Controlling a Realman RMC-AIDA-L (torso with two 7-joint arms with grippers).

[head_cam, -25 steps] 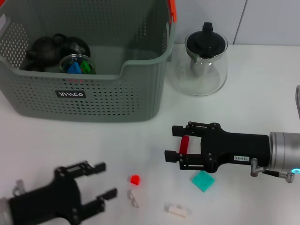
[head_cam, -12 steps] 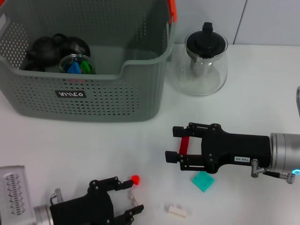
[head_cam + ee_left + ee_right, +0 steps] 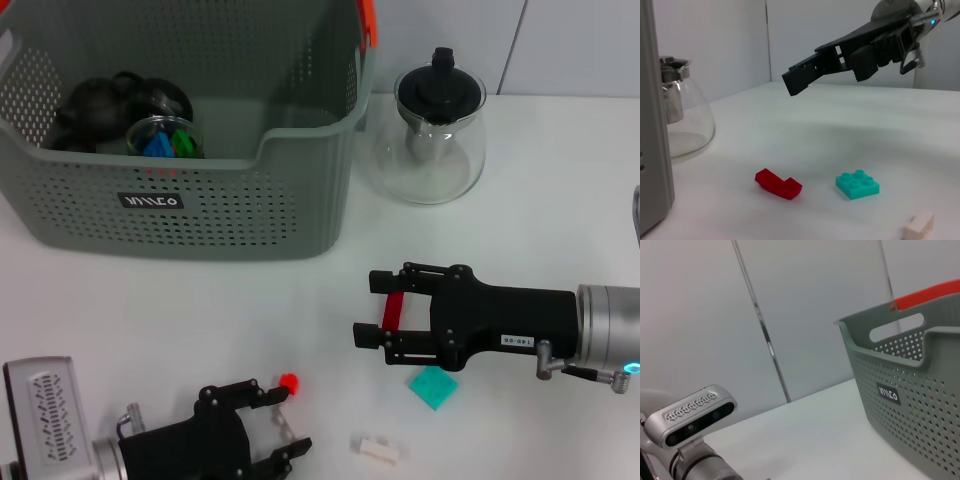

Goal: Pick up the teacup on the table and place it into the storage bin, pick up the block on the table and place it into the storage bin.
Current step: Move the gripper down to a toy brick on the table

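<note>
The grey storage bin (image 3: 300, 200) stands at the back left; a glass teacup (image 3: 165, 135) with blue and green pieces sits inside it. Several blocks lie on the table: a red bar (image 3: 393, 310) (image 3: 778, 183), a teal plate (image 3: 432, 387) (image 3: 857, 184), a white piece (image 3: 378, 449) (image 3: 919, 227), a tiny red one (image 3: 288, 381) and a clear bit (image 3: 284, 425). My right gripper (image 3: 368, 307) (image 3: 810, 70) hovers open above the red bar. At the table's front edge my left gripper (image 3: 284, 420) holds the clear bit between its fingers, just in front of the tiny red block.
A glass teapot (image 3: 437, 135) (image 3: 680, 120) with a black lid stands right of the bin. Dark tea ware (image 3: 100, 100) lies in the bin's far left corner. The bin's orange handle (image 3: 367, 20) rises at its right end. In the right wrist view the bin (image 3: 910, 390) fills the right side.
My left gripper has swung in from the front left towards the tiny red block and clear bit. The right gripper has stayed still, and so have the blocks.
</note>
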